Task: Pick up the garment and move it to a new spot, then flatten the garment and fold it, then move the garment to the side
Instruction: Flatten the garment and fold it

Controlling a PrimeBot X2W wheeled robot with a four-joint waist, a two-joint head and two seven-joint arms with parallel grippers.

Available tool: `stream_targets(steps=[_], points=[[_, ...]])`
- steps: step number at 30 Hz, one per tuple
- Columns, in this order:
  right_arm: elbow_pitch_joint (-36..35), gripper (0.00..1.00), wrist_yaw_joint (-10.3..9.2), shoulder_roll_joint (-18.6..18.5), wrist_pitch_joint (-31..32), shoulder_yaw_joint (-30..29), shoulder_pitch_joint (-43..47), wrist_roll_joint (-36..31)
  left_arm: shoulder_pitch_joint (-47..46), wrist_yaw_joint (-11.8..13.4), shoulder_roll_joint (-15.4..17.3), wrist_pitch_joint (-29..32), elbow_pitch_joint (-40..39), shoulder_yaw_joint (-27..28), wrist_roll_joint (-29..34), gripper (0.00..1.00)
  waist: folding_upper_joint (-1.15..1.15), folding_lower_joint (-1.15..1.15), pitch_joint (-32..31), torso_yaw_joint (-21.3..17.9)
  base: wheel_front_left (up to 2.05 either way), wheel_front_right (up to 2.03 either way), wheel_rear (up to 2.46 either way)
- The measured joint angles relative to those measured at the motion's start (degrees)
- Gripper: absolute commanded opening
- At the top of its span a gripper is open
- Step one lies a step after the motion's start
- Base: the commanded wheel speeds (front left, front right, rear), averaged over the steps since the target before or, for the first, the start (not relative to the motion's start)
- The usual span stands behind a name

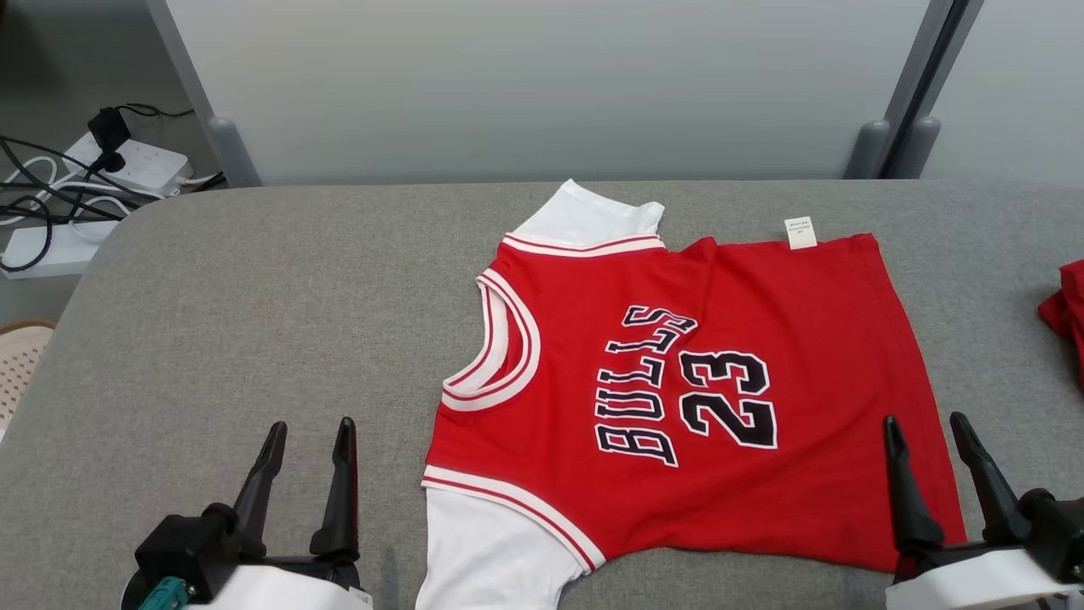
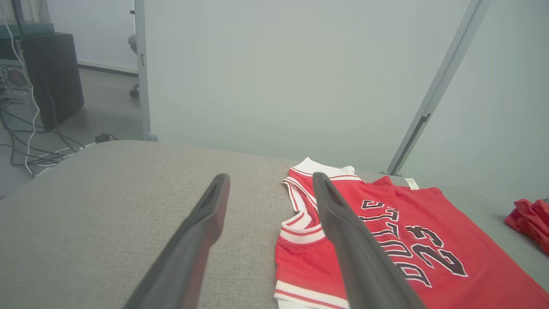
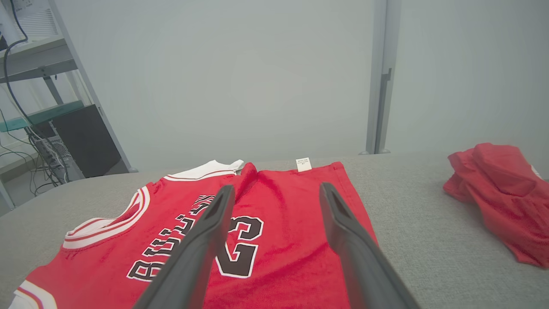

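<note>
A broad grey fabric-topped desk (image 1: 254, 296) takes up most of the head view, running from the bottom edge up to a pale partition wall (image 1: 542, 85) across the top of the frame.

The garment (image 1: 762, 474), a red jersey with white sleeves and red-and-white trim, lies spread flat on the desk, right of centre in the head view. Its neck opening faces the left of the frame and its hem the right. One white sleeve points to the top of the frame and the other runs off the bottom edge. "BULLS" and "23" in black with white edging face up, turned sideways. A soft ridge of cloth rises near the upper sleeve.

At the far right edge of the head view a second red cloth (image 1: 1069, 313) sits crumpled on the desk, well apart from the jersey. The right wrist view shows it as a loose heap at its right side.

The left gripper (image 1: 312, 424) is at the lower left of the head view, above bare desk just beside the jersey's lower sleeve. Its two dark fingers (image 1: 262, 474) stand apart with nothing between them.

The right gripper (image 1: 923, 417) is at the lower right, over the jersey's hem corner. Its fingers are likewise spread wide and hold nothing. I cannot tell whether they touch the cloth.

On the floor at the upper left, a white power strip (image 1: 127, 161) lies among dark cables.

A small white label (image 1: 800, 232) sticks up from the hem corner at the jersey's upper right.
</note>
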Motion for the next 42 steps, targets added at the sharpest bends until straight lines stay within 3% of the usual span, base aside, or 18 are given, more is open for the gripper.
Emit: stream_targets(steps=[10,20,35,42], points=[[2.5,1.0,-0.01,-2.3,-3.8,2.6,0.6,0.2,5.5,-7.0,-5.0,0.0,2.4,4.7,11.9,1.0,0.0,0.0,-3.3,-0.9,0.0,0.0,0.0],[0.8,1.0,-0.01,-2.3,-3.8,1.7,6.3,0.5,9.5,-13.5,-11.1,0.0,5.8,9.6,18.0,1.0,0.0,0.0,-5.3,-1.4,0.0,0.0,0.0],[-1.0,1.0,-0.01,-2.0,-3.8,1.7,7.4,0.5,10.5,-18.5,-15.2,-0.1,10.1,13.4,23.4,1.0,0.0,0.0,-5.4,-0.9,0.0,0.0,0.0],[-1.7,1.0,-0.01,-2.0,-3.8,1.7,7.3,0.7,11.9,-19.6,-15.0,10.6,18.3,10.7,22.5,1.0,0.0,0.0,-4.7,-1.0,0.0,0.0,0.0]])
